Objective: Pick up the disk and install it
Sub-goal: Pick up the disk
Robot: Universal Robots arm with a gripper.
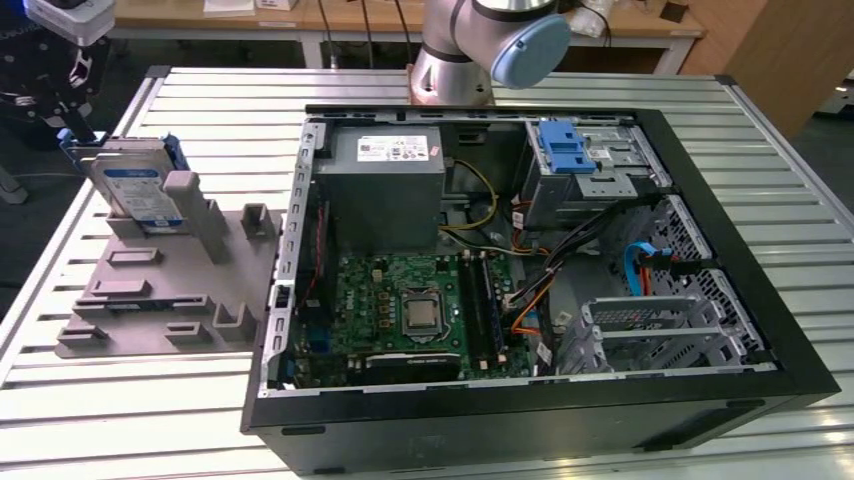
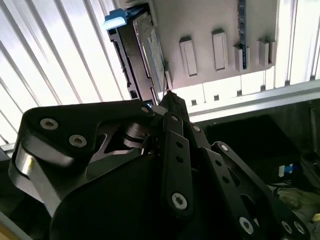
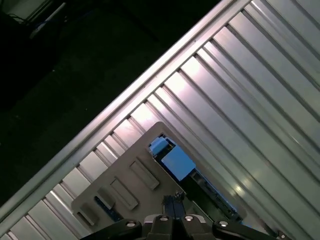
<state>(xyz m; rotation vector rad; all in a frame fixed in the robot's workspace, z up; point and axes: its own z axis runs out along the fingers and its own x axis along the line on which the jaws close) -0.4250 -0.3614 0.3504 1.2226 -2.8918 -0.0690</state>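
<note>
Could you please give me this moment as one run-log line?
gripper: close above disk | disk: upright in grey fixture, beside open computer case | install: not done

Count in exterior view reads: 1 disk (image 1: 138, 190), upper left; 1 grey fixture tray (image 1: 147, 290), left; 1 open computer case (image 1: 534, 410), centre; 2 robot arms (image 1: 481, 45), top left and top centre; 1 slatted bench (image 1: 120, 400).

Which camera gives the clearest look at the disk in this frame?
The exterior view: the disk stands upright in the grey holder at the exterior view's left, label face visible. The second wrist view shows the disk edge-on; the first wrist view shows the disk by its blue end and dark edge.
</note>
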